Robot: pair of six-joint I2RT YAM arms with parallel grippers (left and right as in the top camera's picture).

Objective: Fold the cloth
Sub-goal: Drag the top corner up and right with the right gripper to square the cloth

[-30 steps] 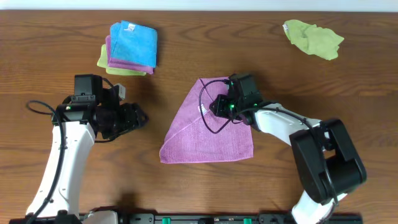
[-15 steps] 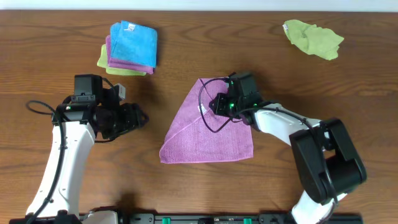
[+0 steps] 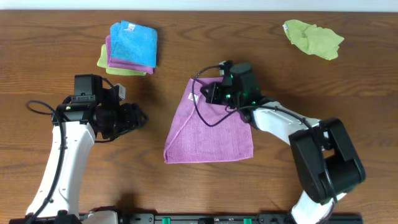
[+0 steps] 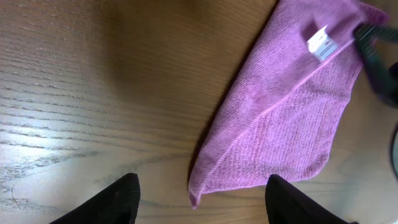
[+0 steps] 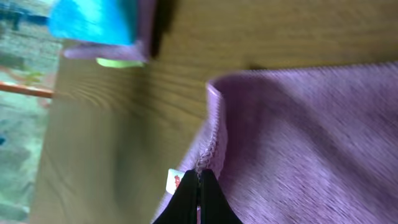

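Observation:
The purple cloth [image 3: 208, 130] lies folded over near the table's middle, its small white tag [image 3: 194, 98] on the top-left part. It also shows in the left wrist view [image 4: 286, 118] and in the right wrist view [image 5: 298, 137]. My right gripper [image 3: 211, 92] is shut on the cloth's stitched edge next to the tag [image 5: 200, 177] and holds that corner lifted. My left gripper [image 3: 138, 117] is open and empty, left of the cloth; its fingers [image 4: 199, 202] are well above the bare table.
A stack of folded cloths, blue [image 3: 132, 42] over purple and lime, lies at the back left. A crumpled lime-green cloth [image 3: 312, 38] lies at the back right. A black cable loops over the purple cloth.
My right gripper has moved left and towards the back, pulling the cloth's tagged corner with it. The cloth's outline shifted slightly. The left arm has not moved.

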